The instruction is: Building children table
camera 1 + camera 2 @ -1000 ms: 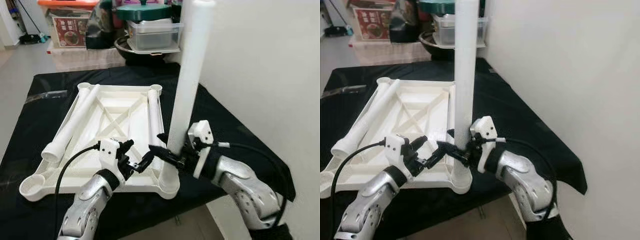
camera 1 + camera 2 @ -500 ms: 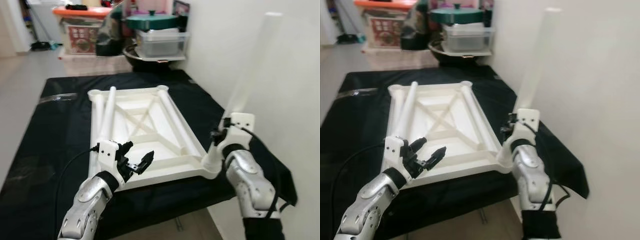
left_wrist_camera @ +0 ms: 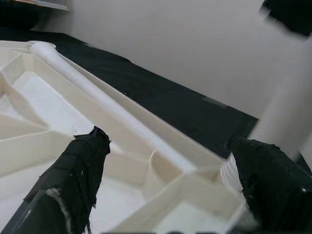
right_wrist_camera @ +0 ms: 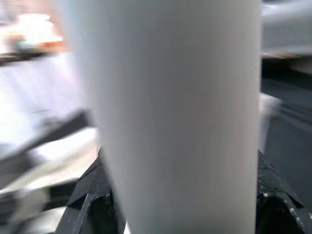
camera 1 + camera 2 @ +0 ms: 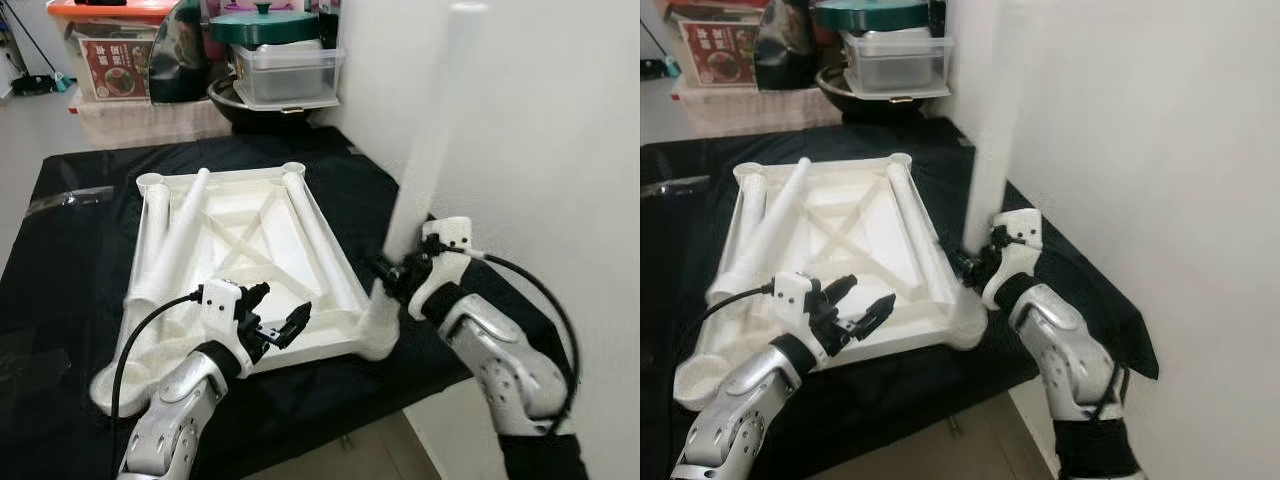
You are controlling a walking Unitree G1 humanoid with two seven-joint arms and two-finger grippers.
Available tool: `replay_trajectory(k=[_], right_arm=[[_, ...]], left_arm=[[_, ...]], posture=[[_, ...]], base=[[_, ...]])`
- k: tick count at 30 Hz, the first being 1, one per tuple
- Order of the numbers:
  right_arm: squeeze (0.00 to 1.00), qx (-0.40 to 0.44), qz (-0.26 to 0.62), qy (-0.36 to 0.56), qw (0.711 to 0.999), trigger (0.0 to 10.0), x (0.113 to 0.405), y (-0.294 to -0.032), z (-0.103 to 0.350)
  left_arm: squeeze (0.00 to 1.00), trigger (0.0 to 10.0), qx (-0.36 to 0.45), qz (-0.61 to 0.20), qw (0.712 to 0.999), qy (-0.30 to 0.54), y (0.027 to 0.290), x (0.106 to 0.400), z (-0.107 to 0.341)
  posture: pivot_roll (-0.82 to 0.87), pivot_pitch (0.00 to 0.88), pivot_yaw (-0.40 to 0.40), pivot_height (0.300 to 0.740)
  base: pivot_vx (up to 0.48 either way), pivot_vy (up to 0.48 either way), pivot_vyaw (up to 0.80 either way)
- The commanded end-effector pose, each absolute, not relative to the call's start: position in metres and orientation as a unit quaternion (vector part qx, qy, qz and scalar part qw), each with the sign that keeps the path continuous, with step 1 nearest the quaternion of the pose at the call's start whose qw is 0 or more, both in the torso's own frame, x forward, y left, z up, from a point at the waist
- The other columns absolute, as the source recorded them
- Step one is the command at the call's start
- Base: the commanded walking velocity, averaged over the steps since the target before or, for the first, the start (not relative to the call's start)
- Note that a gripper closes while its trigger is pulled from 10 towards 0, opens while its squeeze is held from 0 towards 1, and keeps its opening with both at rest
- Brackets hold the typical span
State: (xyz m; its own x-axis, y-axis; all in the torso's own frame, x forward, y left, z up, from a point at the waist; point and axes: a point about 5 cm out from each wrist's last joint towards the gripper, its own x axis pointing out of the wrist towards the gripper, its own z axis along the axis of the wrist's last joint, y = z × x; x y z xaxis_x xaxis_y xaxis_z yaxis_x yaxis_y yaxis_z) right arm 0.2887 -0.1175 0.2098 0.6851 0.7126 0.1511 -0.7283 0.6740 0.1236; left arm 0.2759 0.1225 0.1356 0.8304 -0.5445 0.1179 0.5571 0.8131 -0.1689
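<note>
A white plastic tabletop (image 5: 240, 250) lies upside down on a black-covered desk (image 5: 70, 260). The right hand (image 5: 392, 275) is closed around a white cylindrical table leg (image 5: 430, 140), standing tilted at the tabletop's near right corner socket (image 5: 378, 330). The left hand (image 5: 280, 325) hovers spread and empty just above the tabletop's near edge, left of the leg.

- The right arm reaches forward, its elbow bent and the wrist turned inward.
- The right gripper (image 5: 392, 272) has its two black fingers clamped on either side of a white table leg (image 5: 425, 160), low on the shaft.
- The left arm is stretched forward and up from below.
- The left gripper (image 5: 281, 318) hangs free, its fingers (image 3: 80, 168) spread apart, holding nothing.
</note>
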Motion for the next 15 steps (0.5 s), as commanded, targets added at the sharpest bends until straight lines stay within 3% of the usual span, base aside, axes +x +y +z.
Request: replay_trajectory(k=[1, 3, 4, 8, 9, 10, 11, 12, 13, 14, 15], right_arm=[[0.00, 0.092, 0.465, -0.039, 0.879, 10.0, 0.277, -0.102, 0.208], [0.00, 0.074, 0.494, -0.030, 0.866, 10.0, 0.270, -0.098, 0.203], [0.00, 0.053, 0.505, -0.006, 0.862, 2.1, 0.269, -0.094, 0.187], [0.00, 0.047, 0.501, 0.001, 0.864, 2.1, 0.271, -0.093, 0.182], [0.00, 0.038, 0.474, 0.020, 0.880, 0.0, 0.278, -0.094, 0.175], [0.00, 0.039, 0.357, 0.062, 0.931, 0.0, 0.300, -0.107, 0.161], [0.00, 0.039, 0.357, 0.062, 0.931, 0.0, 0.300, -0.107, 0.161], [0.00, 0.038, 0.234, 0.102, 0.966, 0.0, 0.318, -0.123, 0.148], [0.00, 0.038, 0.234, 0.102, 0.966, 0.0, 0.318, -0.123, 0.148], [0.00, 0.046, 0.109, 0.136, 0.984, 0.0, 0.328, -0.143, 0.135], [0.00, 0.046, 0.109, 0.136, 0.984, 0.0, 0.328, -0.143, 0.135]], left_arm=[[0.00, 10.0, -0.100, -0.292, 0.951, -0.030, 0.121, 0.276, 0.134], [0.00, 10.0, -0.101, -0.292, 0.951, -0.030, 0.121, 0.275, 0.135], [0.00, 10.0, -0.101, -0.292, 0.950, -0.031, 0.120, 0.275, 0.135], [0.00, 10.0, -0.101, -0.292, 0.950, -0.031, 0.120, 0.274, 0.135], [0.00, 10.0, -0.101, -0.292, 0.950, -0.031, 0.120, 0.274, 0.135], [0.00, 10.0, -0.101, -0.292, 0.950, -0.031, 0.121, 0.274, 0.135], [0.00, 10.0, -0.101, -0.292, 0.950, -0.031, 0.121, 0.274, 0.135], [0.00, 10.0, -0.102, -0.293, 0.950, -0.031, 0.121, 0.274, 0.135], [0.00, 10.0, -0.102, -0.293, 0.950, -0.031, 0.121, 0.274, 0.135], [0.00, 10.0, -0.102, -0.293, 0.950, -0.031, 0.121, 0.274, 0.135], [0.00, 10.0, -0.102, -0.293, 0.950, -0.031, 0.121, 0.274, 0.135]], posture=[[0.04, 0.000, -0.098, 0.740], [0.04, 0.000, -0.101, 0.740], [0.05, 0.000, -0.103, 0.740], [0.05, 0.000, -0.103, 0.740], [0.05, 0.000, -0.103, 0.740], [0.05, 0.000, -0.102, 0.740], [0.05, 0.000, -0.102, 0.740], [0.04, 0.000, -0.100, 0.740], [0.04, 0.000, -0.100, 0.740], [0.04, 0.000, -0.098, 0.740], [0.04, 0.000, -0.098, 0.740]], base=[[0.000, 0.000, 0.00], [0.000, 0.000, 0.00], [0.000, 0.000, 0.00], [0.000, 0.000, 0.00], [0.000, 0.000, 0.00], [0.000, 0.000, 0.00], [0.000, 0.000, 0.00], [0.000, 0.000, 0.00], [0.000, 0.000, 0.00], [0.000, 0.000, 0.00], [0.000, 0.000, 0.00]])
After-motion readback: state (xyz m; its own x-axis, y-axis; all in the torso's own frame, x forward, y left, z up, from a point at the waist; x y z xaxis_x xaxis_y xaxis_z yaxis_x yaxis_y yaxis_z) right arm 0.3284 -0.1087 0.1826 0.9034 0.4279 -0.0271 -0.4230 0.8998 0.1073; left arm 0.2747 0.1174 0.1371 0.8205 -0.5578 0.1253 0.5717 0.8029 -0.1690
